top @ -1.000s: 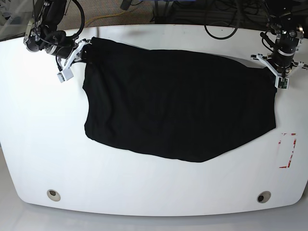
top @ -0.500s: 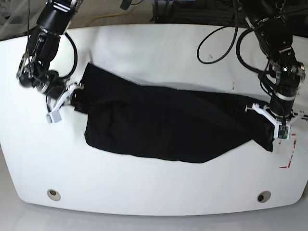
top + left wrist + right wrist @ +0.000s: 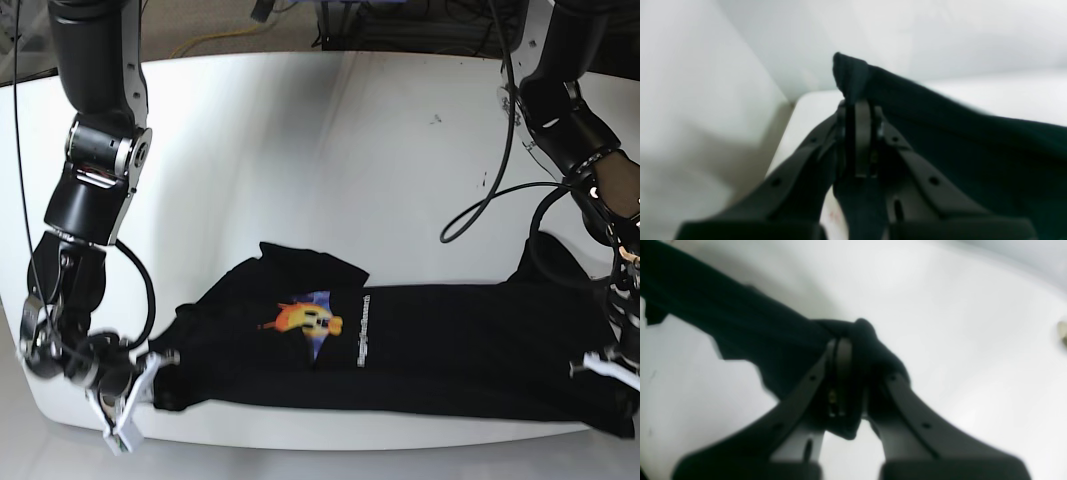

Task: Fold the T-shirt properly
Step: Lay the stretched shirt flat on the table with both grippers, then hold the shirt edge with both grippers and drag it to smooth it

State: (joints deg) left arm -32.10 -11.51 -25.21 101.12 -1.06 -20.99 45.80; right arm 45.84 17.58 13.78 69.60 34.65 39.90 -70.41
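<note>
Within a second the shirt point(image 3: 400, 350) goes from a broad black sheet spread toward the table's far edge to a long band held up in the air over the near edge, with both arms swung from the far corners down to the near ones. A bright print of orange, yellow and blue, with a line of small white lettering beside it, now faces up near the band's middle, and one sleeve sticks out toward the table's centre; a second flap rises near the right-hand end in the base view. I judge this to be a swing through the air to spread the shirt out, so what remains is laying it down flat and then folding it. The left gripper point(image 3: 858, 110) is clamped on a bunched corner of the cloth, which peaks up above the tips, and the right gripper point(image 3: 846, 343) is likewise closed on a thick wad at the opposite end, just at the near left corner in the base view. The fabric is soft, matte and limp, sagging into shallow creases between the two grips. The table point(image 3: 330, 160) is smooth, glossy white with rounded corners; the gripper fingers point(image 3: 907, 406) are dark, rigid, holed struts.
</note>
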